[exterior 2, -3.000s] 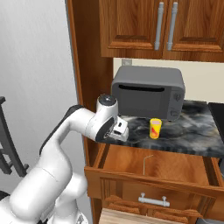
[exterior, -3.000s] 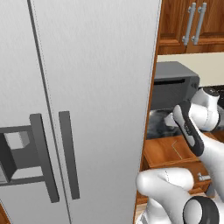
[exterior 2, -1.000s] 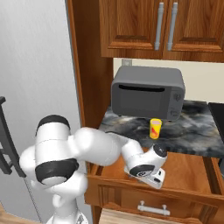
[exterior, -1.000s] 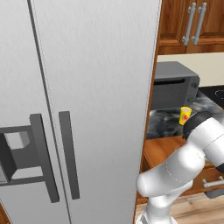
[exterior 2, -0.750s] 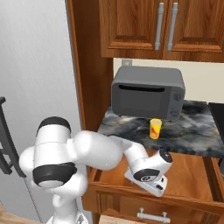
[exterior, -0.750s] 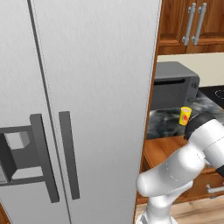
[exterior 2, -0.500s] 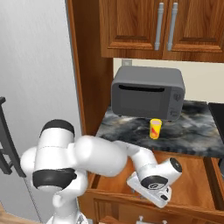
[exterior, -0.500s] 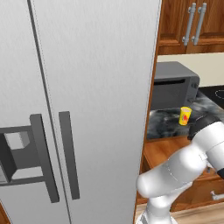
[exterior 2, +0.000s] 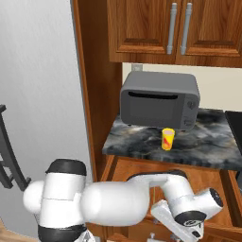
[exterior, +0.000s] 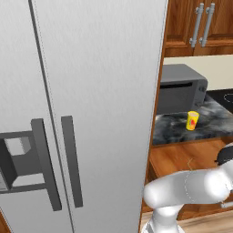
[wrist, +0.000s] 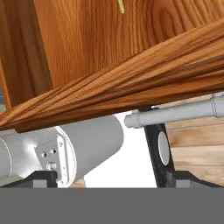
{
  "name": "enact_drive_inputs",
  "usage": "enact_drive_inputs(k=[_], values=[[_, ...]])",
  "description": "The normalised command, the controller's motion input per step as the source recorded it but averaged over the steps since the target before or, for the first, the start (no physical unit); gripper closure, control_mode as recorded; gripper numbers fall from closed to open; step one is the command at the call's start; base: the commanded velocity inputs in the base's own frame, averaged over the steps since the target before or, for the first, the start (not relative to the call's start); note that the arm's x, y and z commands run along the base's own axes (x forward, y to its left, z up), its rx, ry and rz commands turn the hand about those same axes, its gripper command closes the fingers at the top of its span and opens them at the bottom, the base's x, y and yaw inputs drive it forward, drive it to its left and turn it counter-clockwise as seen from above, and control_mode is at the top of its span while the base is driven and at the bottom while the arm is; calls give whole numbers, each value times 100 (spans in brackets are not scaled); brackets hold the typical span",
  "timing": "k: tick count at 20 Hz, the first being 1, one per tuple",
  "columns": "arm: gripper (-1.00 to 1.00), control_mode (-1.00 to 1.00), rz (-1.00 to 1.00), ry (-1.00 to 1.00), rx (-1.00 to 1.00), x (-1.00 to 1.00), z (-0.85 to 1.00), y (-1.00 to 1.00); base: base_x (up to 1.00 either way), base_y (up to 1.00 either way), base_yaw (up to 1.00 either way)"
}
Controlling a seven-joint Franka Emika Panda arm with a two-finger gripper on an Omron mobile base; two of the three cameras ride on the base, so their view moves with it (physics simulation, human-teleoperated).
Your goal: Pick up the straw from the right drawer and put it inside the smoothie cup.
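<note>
Straw (wrist: 121, 6): thin pale olive-tan stick, of which you see only a short end at the top edge of the hand view, lying on the wood floor inside the right drawer (exterior 2: 215, 182). That drawer stands pulled out below the bench (exterior 2: 208, 146); it is reddish-brown grained wood with a round silver bar handle (wrist: 175, 113). Your arm (exterior 2: 118, 201) folds low from the base and reaches forward, its wrist hanging in front of the drawer. The end effector (wrist: 103, 177) sits beneath the drawer's front edge, beside the handle; its fingers are wide apart. Smoothie cup (exterior 2: 167, 139): small, yellow, tapered, upright on the dark marbled bench just before the grey microwave (exterior 2: 158, 101); red mark on its side, no readable lettering.
</note>
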Motion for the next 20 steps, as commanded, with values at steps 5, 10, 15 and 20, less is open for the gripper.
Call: enact_drive_inputs(k=[5,10,15,20], values=[[-100,-100,-10,1,-25,73,79,78,0,0,0],[-100,-100,-6,8,-25,83,10,87,0,0,0],[-100,-100,0,9,-19,47,-65,67,0,0,0],[-100,-100,0,2,-1,35,-16,20,0,0,0]])
